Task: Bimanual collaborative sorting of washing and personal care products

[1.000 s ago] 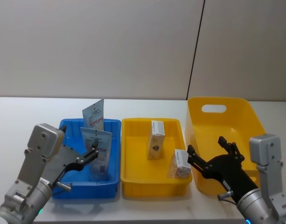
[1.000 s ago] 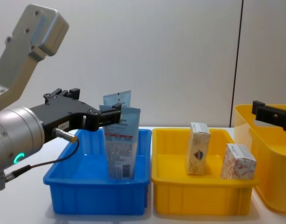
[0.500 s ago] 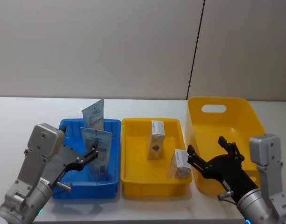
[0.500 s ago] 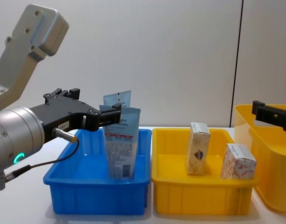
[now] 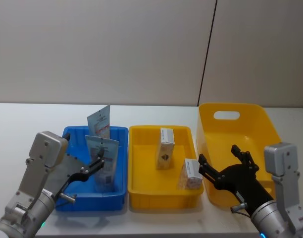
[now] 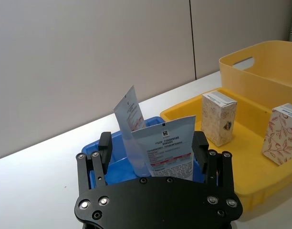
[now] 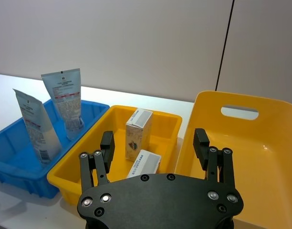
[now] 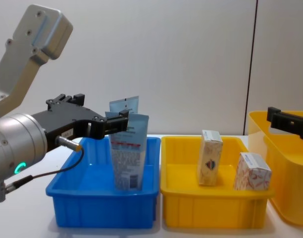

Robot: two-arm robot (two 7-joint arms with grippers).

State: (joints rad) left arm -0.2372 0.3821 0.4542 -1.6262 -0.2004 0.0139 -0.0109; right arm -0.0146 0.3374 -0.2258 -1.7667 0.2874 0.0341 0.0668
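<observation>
Two pale-blue tubes stand in the blue bin (image 5: 72, 132): a front tube (image 5: 106, 161) (image 8: 127, 153) and a back tube (image 5: 100, 122) leaning behind it. My left gripper (image 5: 98, 164) (image 6: 153, 143) is open at the front tube's upper part, one finger on each side, apart from it. A cream box with an emblem (image 5: 165, 148) and an orange-patterned box (image 5: 191, 174) stand in the small yellow bin (image 5: 141, 130). My right gripper (image 5: 217, 154) (image 7: 153, 140) hangs open and empty over the front left of the large yellow bin (image 5: 250, 124).
The three bins stand side by side on a white table (image 5: 23, 124), with a plain wall behind. The large yellow bin has a handle slot (image 5: 226, 115) in its far wall. Bare table lies left of the blue bin and behind the bins.
</observation>
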